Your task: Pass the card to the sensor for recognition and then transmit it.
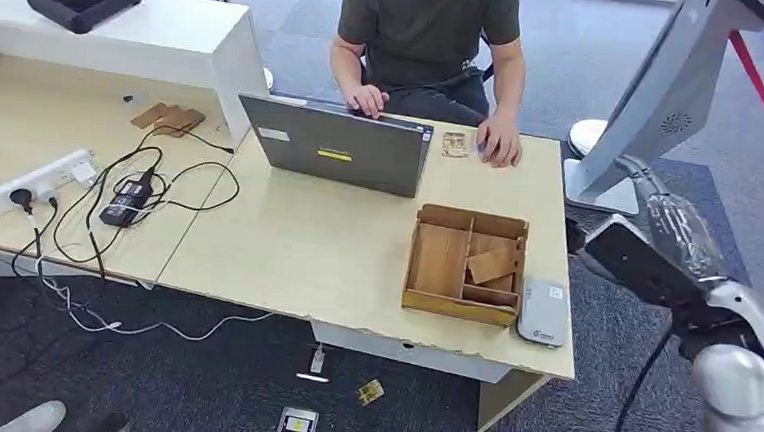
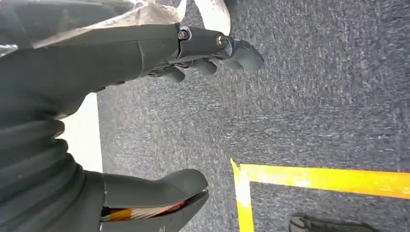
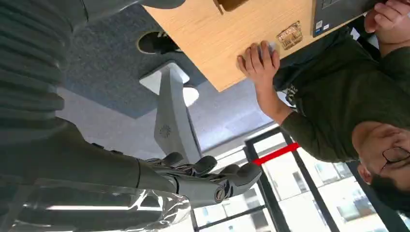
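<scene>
While the right arm (image 1: 676, 264) hangs raised off the table's right end in the head view, the task's card (image 1: 492, 265) lies tilted in the wooden tray (image 1: 463, 306) near the right front of the table (image 1: 306, 241). Sensor (image 1: 542, 312), a flat grey pad, sits just beside the tray on its right, touching or nearly so. Laptop (image 1: 337, 145) stands farther back; a person (image 1: 425, 28) sits at the far edge, one hand beside a small patterned card (image 1: 454, 144).

Left wrist view: left hand (image 2: 159, 121) hangs over grey carpet, fingers spread apart from the thumb, holding nothing. Yellow floor tape (image 2: 319, 176) below it.

Right wrist view: right hand (image 3: 193, 179) is loosely curled in mid-air, gripping nothing, well apart from the table.

Judgement: the card looks thin, stiff, light, likely wood. Its raised edge, propped on a divider, offers the pinch point; lying flat it would be hard to lift. Light grip, or it may slip.
</scene>
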You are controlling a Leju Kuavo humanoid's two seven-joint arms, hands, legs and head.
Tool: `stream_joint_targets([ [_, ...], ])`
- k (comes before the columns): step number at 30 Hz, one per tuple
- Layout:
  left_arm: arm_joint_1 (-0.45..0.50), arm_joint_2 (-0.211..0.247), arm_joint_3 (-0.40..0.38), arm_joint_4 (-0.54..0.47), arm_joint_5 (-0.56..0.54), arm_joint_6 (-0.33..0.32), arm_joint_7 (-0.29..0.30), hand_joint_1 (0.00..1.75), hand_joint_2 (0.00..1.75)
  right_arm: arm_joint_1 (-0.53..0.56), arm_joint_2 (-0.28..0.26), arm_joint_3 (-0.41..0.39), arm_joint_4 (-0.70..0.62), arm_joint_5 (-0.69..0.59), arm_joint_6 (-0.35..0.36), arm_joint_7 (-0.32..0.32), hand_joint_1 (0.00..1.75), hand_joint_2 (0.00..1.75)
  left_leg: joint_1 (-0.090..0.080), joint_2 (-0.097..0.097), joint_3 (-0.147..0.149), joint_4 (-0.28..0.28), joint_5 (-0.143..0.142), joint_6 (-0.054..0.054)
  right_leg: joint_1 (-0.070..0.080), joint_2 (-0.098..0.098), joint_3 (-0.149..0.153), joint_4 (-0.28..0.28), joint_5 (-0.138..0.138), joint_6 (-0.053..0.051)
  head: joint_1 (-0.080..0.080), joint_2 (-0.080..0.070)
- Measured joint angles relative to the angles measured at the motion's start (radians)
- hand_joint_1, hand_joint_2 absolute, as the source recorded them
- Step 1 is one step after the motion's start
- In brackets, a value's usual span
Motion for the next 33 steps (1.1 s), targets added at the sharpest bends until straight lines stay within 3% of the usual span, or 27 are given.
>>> stream_joint_targets([
  [2, 0.004, 0.000, 0.005, 0.000, 0.000, 0.001, -0.004, 0.00, 1.75, 0.040, 0.010, 0.016, 0.005, 0.035, -0.060, -0.036, 0.00, 1.75, 0.000, 0.000, 0.000, 0.000, 0.000, 0.000, 0.000, 0.000, 0.000, 0.000, 0.000, 0.000, 0.000, 0.000],
  [7, 0.005, 0.000, 0.011, 0.000, -0.004, 0.000, -0.009, 0.00, 1.75, 0.095, 0.026, 0.049, 0.021, 0.080, -0.105, -0.049, 0.00, 1.75, 0.000, 0.000, -0.001, 0.000, 0.000, 0.000, 0.000, 0.000, -0.001, 0.000, -0.001, 0.000, 0.000, 0.000],
  [15, -0.006, 0.000, 0.018, 0.000, -0.021, -0.007, 0.005, 0.00, 1.75, 0.149, 0.042, 0.163, 0.107, 0.336, -0.242, -0.066, 0.00, 1.75, 0.000, 0.000, -0.001, 0.000, 0.000, 0.000, 0.000, 0.000, -0.002, 0.000, -0.001, 0.000, 0.000, 0.000],
  [23, -0.012, -0.001, 0.025, 0.000, -0.021, -0.003, 0.005, 0.00, 1.75, 0.147, 0.066, 0.243, 0.235, 0.371, -0.310, -0.080, 0.00, 1.75, 0.000, 0.000, -0.001, 0.000, 0.000, 0.000, 0.000, 0.000, -0.001, 0.000, -0.001, 0.000, 0.000, 0.000],
  [33, -0.014, -0.001, 0.032, 0.000, -0.024, -0.004, 0.009, 0.00, 1.75, 0.130, 0.097, 0.282, 0.362, 0.344, -0.346, -0.086, 0.00, 1.75, 0.000, 0.000, -0.002, 0.000, 0.000, 0.000, 0.000, 0.000, -0.002, 0.000, -0.001, 0.000, 0.000, 0.000],
])
